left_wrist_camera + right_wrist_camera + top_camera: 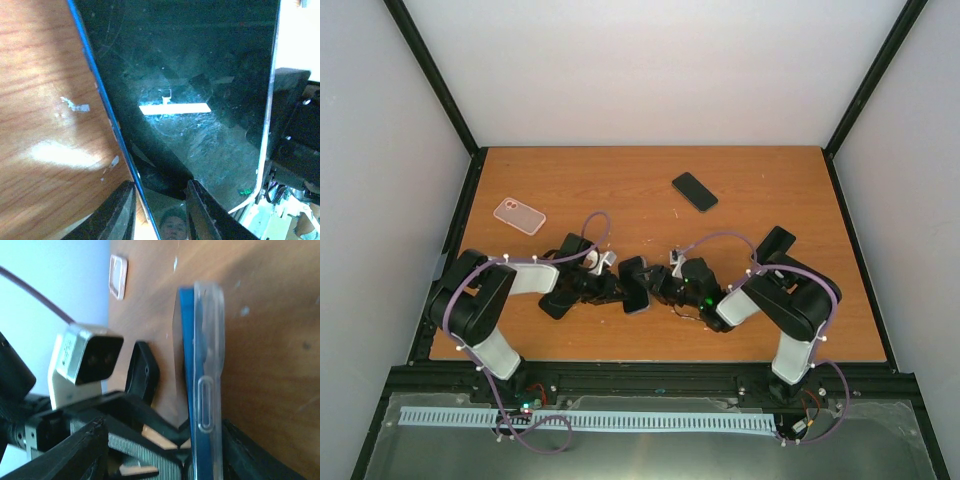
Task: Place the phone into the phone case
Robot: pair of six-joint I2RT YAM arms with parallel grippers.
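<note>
Blue at its edge, the phone [186,365] is held nearly flat at the lower centre of the overhead view, lying against the clear case [209,340] but, we judge, not yet fully seated. The left gripper [161,183], narrowly parted, pinches the phone's end. The right gripper [164,426] stands half open around both, gripping nothing, so we think the final squeeze remains.

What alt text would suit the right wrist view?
A blue phone, seen edge-on, has a clear case against its back, with the wooden table behind. The left arm's camera faces it from the left; a pink case lies far off.
</note>
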